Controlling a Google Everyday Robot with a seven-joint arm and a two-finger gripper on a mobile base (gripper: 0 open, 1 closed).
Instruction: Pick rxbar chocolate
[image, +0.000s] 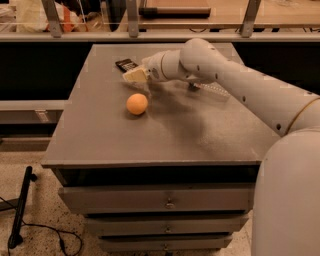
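Rxbar chocolate (126, 64) lies just beyond gripper (130, 76), orange ball (137, 104) nearer.

One counter (150, 145), and on it I count one rxbar chocolate (126, 64), one orange ball (136, 104), one clear bottle (212, 89). One pincer (134, 76), mine, upper centre, just beside the bar. Three drawers (165, 199) below.

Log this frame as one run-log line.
phase: pre-grasp | gripper: beside rxbar chocolate, contact unclear | bar: flat on table, far left | others: orange ball, water bottle
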